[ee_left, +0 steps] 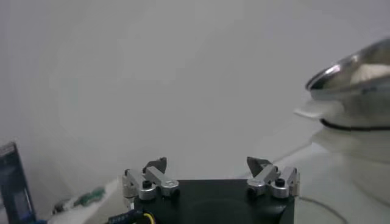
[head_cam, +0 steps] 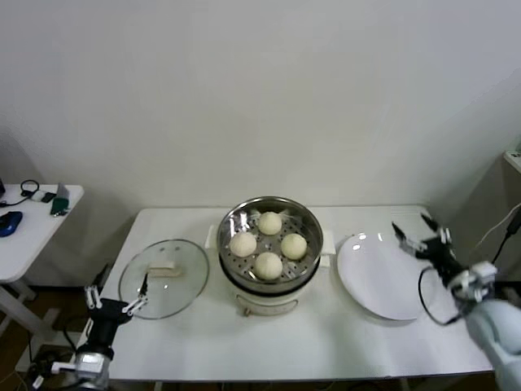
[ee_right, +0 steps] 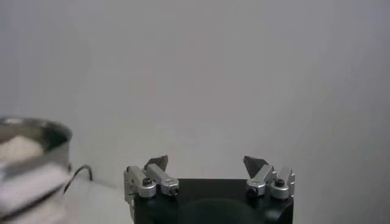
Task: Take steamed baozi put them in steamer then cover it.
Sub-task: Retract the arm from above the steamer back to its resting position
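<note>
A white counter [head_cam: 187, 342] stands against a pale wall. At its centre sits the steamer [head_cam: 270, 248], a shiny steel pot on a cream-white electric base. Four steamed baozi [head_cam: 269, 243] lie inside on the perforated tray, set in a diamond. The cover [head_cam: 164, 277], a glass lid with a cream bar handle, lies flat on the counter to the steamer's left, just beside it. A white plate [head_cam: 381, 277] lies to the steamer's right. The left hand [head_cam: 116, 295] hovers at the counter's left edge near the cover, fingers spread wide, holding nothing. The right hand [head_cam: 417, 234] hangs over the plate's far rim, also wide open, holding nothing.
</note>
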Action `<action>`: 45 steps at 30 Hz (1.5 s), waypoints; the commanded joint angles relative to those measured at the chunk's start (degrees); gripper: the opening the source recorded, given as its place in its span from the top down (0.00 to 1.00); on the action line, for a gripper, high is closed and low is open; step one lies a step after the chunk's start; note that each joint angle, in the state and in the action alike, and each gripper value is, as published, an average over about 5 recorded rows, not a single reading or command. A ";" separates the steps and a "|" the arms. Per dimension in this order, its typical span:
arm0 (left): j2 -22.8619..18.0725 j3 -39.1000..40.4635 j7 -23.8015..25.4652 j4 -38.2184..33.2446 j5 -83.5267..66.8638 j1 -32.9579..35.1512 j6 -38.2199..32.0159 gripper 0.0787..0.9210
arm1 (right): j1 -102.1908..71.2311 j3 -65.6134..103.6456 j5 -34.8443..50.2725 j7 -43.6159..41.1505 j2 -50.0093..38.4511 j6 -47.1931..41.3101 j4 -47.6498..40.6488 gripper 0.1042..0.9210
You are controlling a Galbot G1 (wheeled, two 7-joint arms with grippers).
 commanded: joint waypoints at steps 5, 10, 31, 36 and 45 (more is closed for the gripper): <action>1.74 3.18 -22.45 11.61 60.15 -3.80 1.43 0.12 | -18.31 3.55 -9.16 3.76 17.37 11.41 2.94 0.12; 0.41 5.56 -21.42 15.47 66.61 -6.80 5.03 0.12 | -18.40 2.62 -9.79 5.73 18.86 11.59 3.57 0.12; -1.00 9.95 -16.24 31.46 68.59 -20.68 10.27 0.12 | -20.53 1.27 -12.33 6.83 21.08 13.73 3.88 0.12; -1.55 10.30 -16.20 33.55 68.37 -23.30 10.81 0.12 | -21.00 1.54 -12.38 6.82 21.20 13.93 4.04 0.12; -2.37 10.63 -16.45 37.26 68.99 -27.31 11.28 0.12 | -21.85 1.77 -12.59 6.67 21.76 14.24 4.33 0.12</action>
